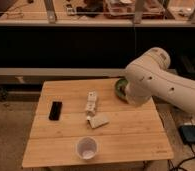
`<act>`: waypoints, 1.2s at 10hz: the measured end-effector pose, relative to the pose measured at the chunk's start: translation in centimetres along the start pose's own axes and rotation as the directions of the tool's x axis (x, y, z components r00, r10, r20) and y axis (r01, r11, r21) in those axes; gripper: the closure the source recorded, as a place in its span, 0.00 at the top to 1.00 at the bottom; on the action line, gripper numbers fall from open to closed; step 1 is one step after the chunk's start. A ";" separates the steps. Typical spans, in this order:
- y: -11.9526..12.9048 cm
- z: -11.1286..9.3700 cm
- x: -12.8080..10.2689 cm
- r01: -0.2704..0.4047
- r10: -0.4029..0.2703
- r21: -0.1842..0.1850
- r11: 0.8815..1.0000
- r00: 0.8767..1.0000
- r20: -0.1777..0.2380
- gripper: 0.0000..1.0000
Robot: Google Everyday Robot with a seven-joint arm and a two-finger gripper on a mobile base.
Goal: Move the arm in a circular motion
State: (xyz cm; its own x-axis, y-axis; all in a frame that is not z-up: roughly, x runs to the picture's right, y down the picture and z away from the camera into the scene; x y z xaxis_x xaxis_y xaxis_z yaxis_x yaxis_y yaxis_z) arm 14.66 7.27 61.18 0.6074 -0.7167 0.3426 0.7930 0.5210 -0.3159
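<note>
**Arm over the table's back right corner, gripper out of sight**

From my seat, the arm comes in from the right of the table. Its big rounded joint hangs above the table's back right corner, and the thick segment runs from there down and off to the right, past the table's right edge. The gripper is nowhere in view, either behind the arm's bulk or past the frame edge, so I cannot tell how wide its fingers stand or whether it has hold of anything.

The joint covers most of a green bowl on that same corner. How high the arm rides above the bowl I cannot tell. Toward the table's middle lie a small white box and a white packet. A black slab sits on the table's left side and a cup near its front edge.

As I judge it, the circle turns on this: everything on the table lies left of and below the arm, so any leftward arc must stay high.
</note>
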 end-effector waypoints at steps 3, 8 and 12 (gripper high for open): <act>-4.7 1.2 -8.4 0.095 -0.104 0.067 0.993 0.984 0.147 0.09; -18.4 8.0 -17.1 0.234 -0.327 0.295 0.926 0.888 0.324 0.09; -25.6 11.0 -5.4 0.299 -0.373 0.380 0.875 0.917 0.139 0.09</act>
State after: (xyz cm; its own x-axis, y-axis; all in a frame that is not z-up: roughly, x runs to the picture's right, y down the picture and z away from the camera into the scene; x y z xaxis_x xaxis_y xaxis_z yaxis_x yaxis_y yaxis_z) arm -8.36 2.88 77.15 0.2678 -0.7876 0.5549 0.8939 0.4180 0.1620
